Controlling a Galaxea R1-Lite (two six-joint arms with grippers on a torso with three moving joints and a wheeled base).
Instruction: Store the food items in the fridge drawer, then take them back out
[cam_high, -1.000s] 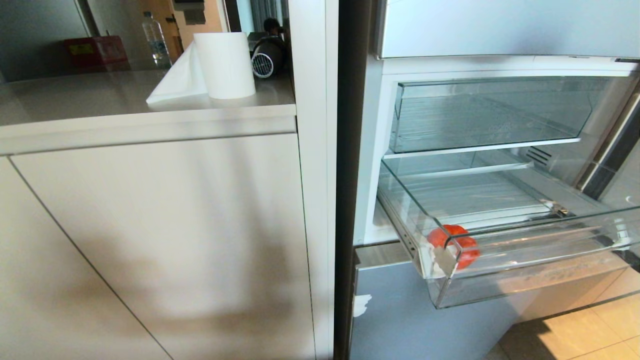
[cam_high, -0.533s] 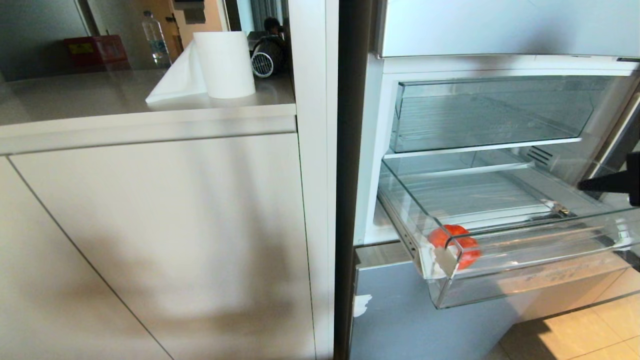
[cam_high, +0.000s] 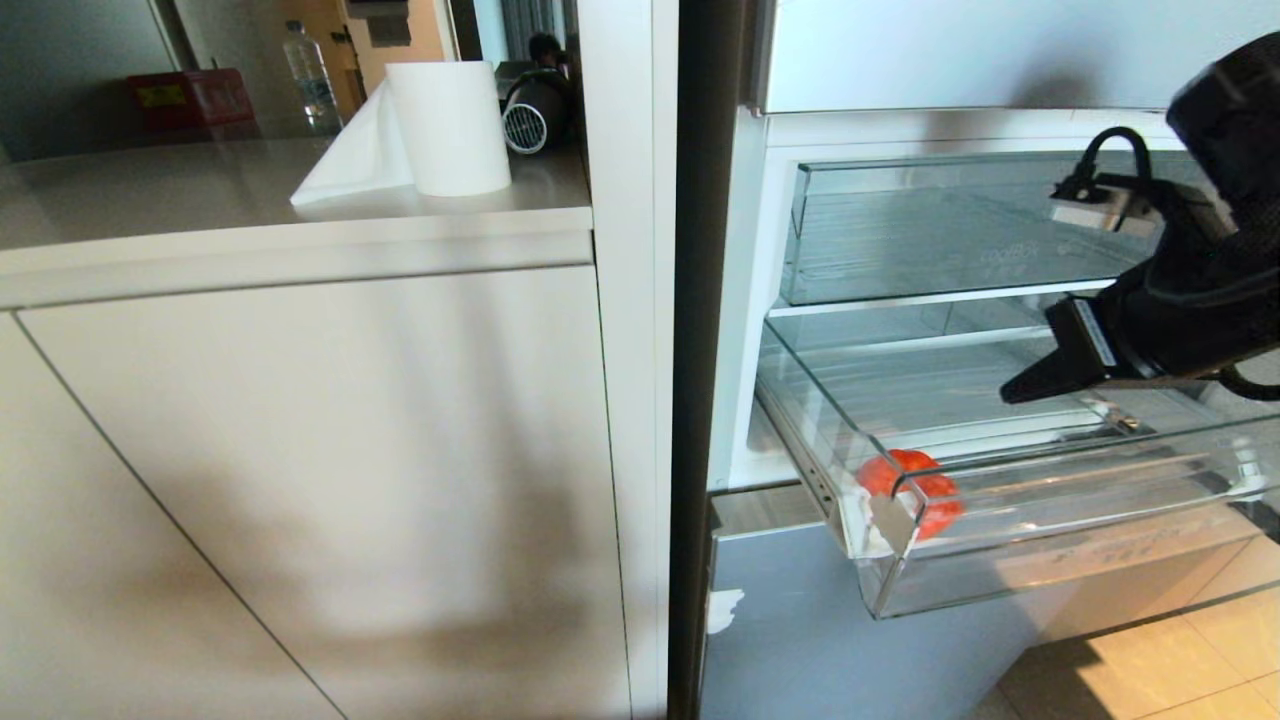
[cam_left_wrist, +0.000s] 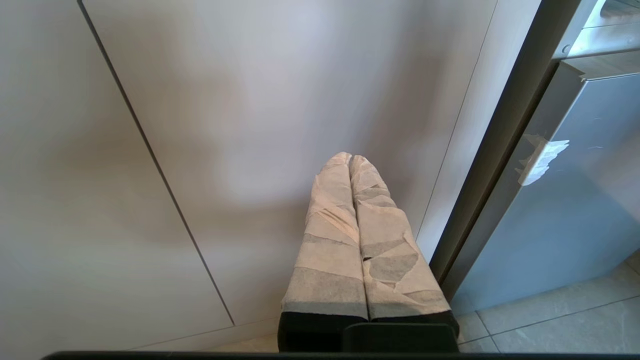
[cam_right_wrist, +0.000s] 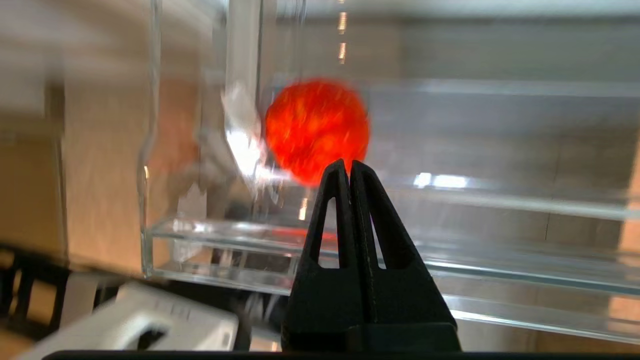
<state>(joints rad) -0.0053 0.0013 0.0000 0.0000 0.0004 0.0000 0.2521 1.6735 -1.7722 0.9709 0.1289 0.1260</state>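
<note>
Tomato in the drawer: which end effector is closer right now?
Right. The right end effector hangs shut over the pulled-out fridge drawer, up and to the side of the tomato in its front corner. The left end effector is parked, shut, facing the cabinet front.

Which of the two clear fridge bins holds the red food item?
The lower, pulled-out fridge drawer holds the tomato in its taped front corner; the upper bin looks empty.
</note>
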